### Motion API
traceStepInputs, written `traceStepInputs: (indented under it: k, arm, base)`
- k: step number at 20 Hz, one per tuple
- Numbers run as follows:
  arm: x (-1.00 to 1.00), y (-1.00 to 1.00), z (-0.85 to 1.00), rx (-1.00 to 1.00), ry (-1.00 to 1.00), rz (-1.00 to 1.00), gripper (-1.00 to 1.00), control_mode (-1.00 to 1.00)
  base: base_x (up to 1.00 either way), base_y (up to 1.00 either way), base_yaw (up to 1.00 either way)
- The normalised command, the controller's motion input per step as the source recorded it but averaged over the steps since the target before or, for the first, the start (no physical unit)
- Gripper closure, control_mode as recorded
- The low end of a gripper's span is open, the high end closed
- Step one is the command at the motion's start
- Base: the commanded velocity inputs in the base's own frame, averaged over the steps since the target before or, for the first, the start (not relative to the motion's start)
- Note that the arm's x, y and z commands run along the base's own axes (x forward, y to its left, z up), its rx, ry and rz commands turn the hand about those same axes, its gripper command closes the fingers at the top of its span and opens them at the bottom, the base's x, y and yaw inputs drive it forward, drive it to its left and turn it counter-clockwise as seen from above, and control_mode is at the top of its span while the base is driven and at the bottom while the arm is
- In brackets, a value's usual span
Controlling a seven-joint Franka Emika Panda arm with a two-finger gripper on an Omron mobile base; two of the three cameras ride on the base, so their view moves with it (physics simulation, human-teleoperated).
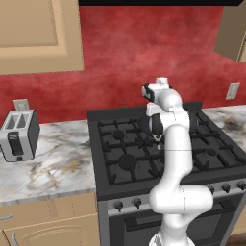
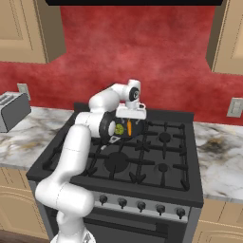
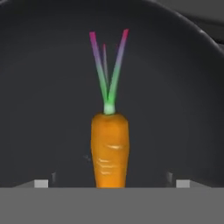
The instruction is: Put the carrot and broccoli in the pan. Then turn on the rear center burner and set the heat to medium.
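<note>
The carrot lies in the pan, seen close from the hand view with its green-and-pink stalks pointing away from the camera. In the right base view the carrot shows as an orange sliver inside the dark pan, which sits on the stove at a rear burner, with a yellow-green lump just left of it that looks like the broccoli. The gripper hangs directly above the pan. Its fingertips stand wide apart at the two sides of the hand view, spread open and touching nothing; the carrot sits between them but clear of both.

My judgement: the carrot drop is finished, and if that lump is indeed the broccoli, the loading step is done. What remains is the burner. The next move calls for lifting the hand straight up out of the pan, then swinging near and down to the knob row on the stove front, picking the knob for the rear center burner and turning it only part way for medium heat
</note>
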Motion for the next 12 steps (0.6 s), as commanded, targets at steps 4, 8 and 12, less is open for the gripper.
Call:
traceStepInputs:
  k: [4, 8, 12]
  arm:
    - [-0.17, -0.31, 0.31, 0.03, -0.04, -0.02, -1.00, -1.00]
    - [-0.23, -0.33, 0.44, 0.06, -0.04, -0.01, -1.00, -1.00]
    - [-0.27, -0.16, 0.41, 0.06, -0.02, 0.00, -1.00, -1.00]
  base:
    - [0.00, 0.00, 0.00]
    - [0.00, 0.00, 0.00]
    - [0.00, 0.00, 0.00]
